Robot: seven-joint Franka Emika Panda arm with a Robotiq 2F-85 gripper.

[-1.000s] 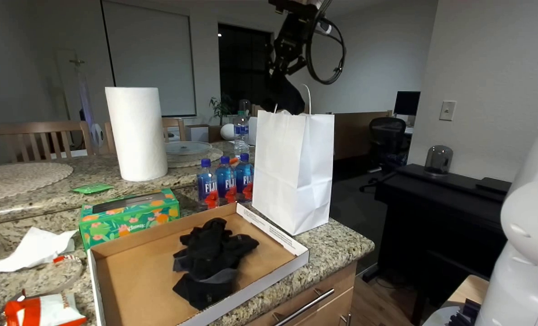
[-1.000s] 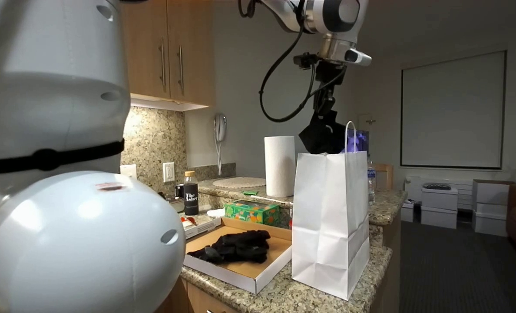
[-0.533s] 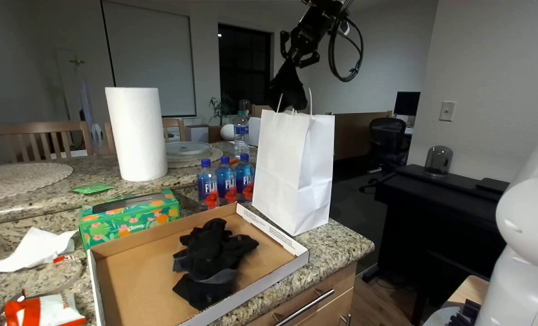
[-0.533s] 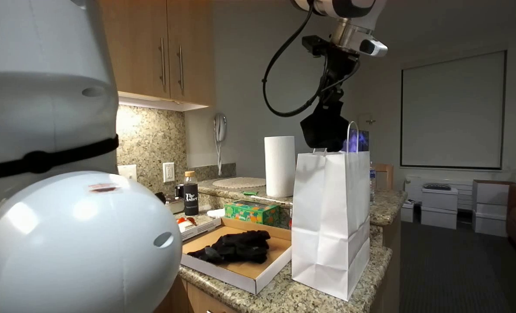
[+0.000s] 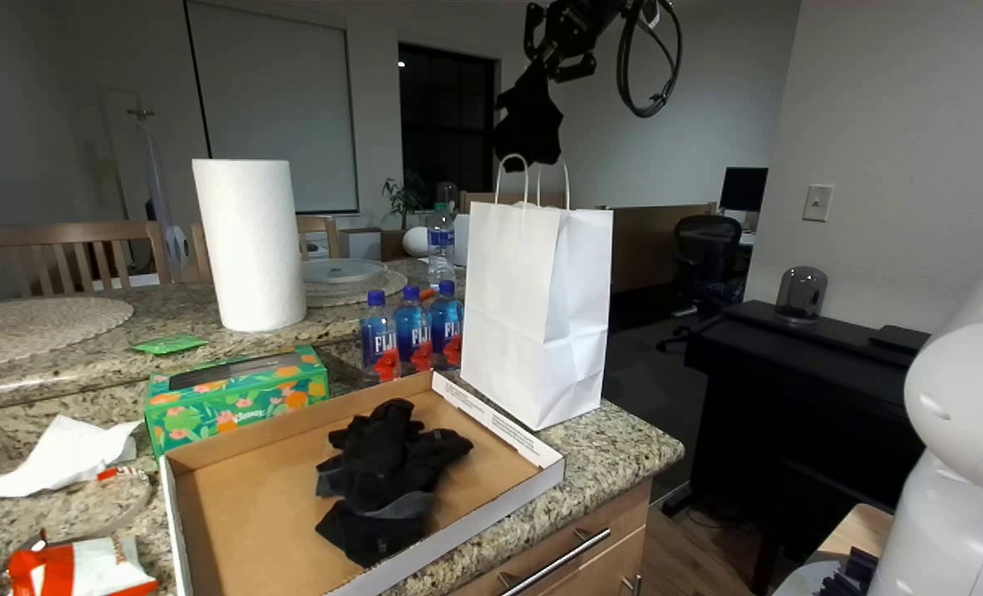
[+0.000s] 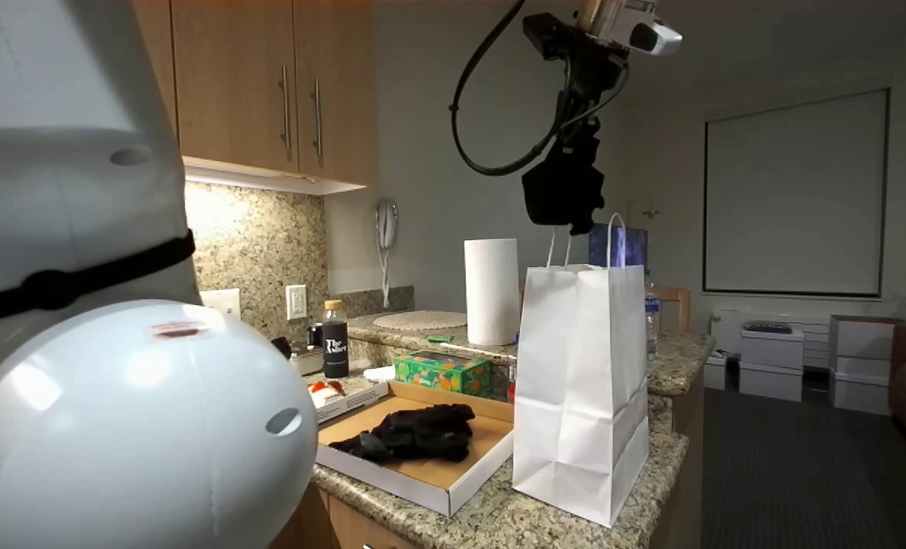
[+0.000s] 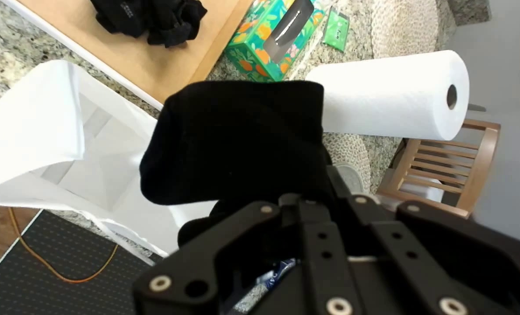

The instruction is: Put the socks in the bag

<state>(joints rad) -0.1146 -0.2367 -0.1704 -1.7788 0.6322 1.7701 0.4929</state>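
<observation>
1. Black socks (image 5: pixel 388 480) lie as one heap in the tray (image 5: pixel 243 521), in an exterior view on the left of the bag (image 5: pixel 512 314). For them, I judge, the whole work remains.
2. To the right of the tray stands the bag, upright, with its top open. Where the wrist view shows its inside, there is white paper; the held sock (image 7: pixel 242 144) hides the rest, so I cannot tell if some socks are inside already.
3. In both exterior views this sock hangs above the bag, with the gripper (image 5: pixel 544 68) clamped on it. I judge that its picking is done; the putting in is not yet done.
4. Now the counting: two packets (image 5: pixel 82 567), one tissue box (image 5: pixel 239 397), one paper roll (image 5: pixel 249 244), one tray.
5. Next, one heap of socks; I cannot count how many, because the black folds overlap.
6. Next, three small bottles (image 5: pixel 413 327) with blue caps, and one taller bottle (image 5: pixel 440 244) behind them.
7. Last, one bag with two handles (image 5: pixel 512 156), and one gripper with one held piece; whether it is a single sock or a pair, I cannot tell.
</observation>
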